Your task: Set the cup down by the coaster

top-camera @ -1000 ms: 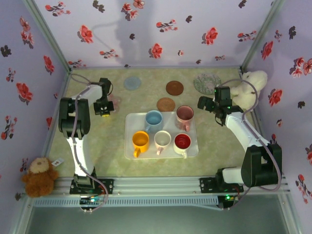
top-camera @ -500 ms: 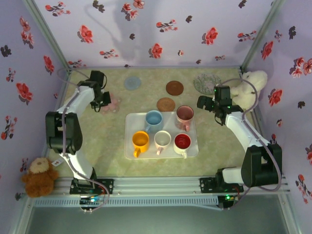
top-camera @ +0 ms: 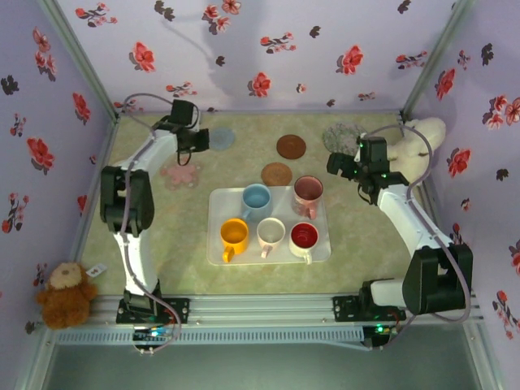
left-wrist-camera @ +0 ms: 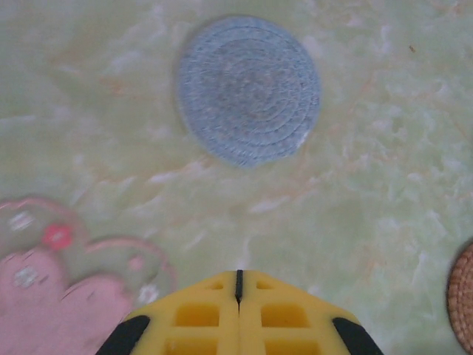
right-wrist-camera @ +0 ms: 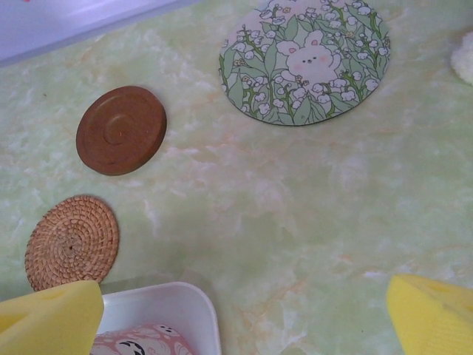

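Left gripper (left-wrist-camera: 238,290), closed on nothing, hovering with blue coaster (left-wrist-camera: 247,89) at 12 o'clock; right gripper (right-wrist-camera: 244,310) gaping wide, likely readying for pink cup (right-wrist-camera: 144,339) at 7 o'clock

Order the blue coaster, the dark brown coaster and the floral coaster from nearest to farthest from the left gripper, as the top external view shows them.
Counted from the left gripper, at the back left of the table:
1. The blue coaster, just to its right.
2. The dark brown coaster, back centre.
3. The floral coaster, back right.
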{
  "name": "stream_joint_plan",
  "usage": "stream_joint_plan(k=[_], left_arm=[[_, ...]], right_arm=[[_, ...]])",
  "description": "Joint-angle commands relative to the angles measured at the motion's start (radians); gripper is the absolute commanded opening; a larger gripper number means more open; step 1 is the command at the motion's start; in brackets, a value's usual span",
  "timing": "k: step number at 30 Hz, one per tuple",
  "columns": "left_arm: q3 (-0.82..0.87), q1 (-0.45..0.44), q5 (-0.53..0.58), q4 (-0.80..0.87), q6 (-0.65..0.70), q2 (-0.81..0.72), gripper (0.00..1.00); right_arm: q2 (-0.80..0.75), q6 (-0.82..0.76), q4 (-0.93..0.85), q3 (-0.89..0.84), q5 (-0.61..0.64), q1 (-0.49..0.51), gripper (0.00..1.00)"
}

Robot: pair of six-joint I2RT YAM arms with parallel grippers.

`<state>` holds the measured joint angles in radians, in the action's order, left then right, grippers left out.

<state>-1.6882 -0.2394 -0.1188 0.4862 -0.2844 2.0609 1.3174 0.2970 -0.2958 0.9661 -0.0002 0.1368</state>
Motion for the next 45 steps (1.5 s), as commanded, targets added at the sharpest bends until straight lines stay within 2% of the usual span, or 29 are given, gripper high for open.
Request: stream_joint_plan(k=[1, 11, 15, 25, 41, 45], left_arm=[[-0.061, -0.026, -0.047, -0.077, 0.010, 0.076, 0.00], [-0.190, -0.046, -0.023, -0.252, -0.043, 0.267, 0.00], [-0.247, -0.046, 0.007, -0.275, -0.052, 0.330, 0.00], [-0.472, -0.026, 0.013, -0.136, -0.089, 0.487, 0.00], [-0.481, -0.015, -0.013, 0.113, -0.121, 0.485, 0.00], [-0.457, -0.018, -0.054, 0.158, -0.118, 0.470, 0.00]], right_arm=[[-0.004, 0.015, 0.029, 0.028, 0.017, 0.006, 0.99], [0.056, 0.021, 0.051, 0.047, 0.031, 0.006, 0.99], [0.087, 0.001, 0.041, 0.071, 0.049, 0.006, 0.99], [0.163, -0.020, 0.024, 0.142, 0.043, 0.005, 0.99], [0.096, -0.055, -0.026, 0.133, 0.088, 0.006, 0.99], [0.082, -0.061, -0.028, 0.118, 0.090, 0.005, 0.99]])
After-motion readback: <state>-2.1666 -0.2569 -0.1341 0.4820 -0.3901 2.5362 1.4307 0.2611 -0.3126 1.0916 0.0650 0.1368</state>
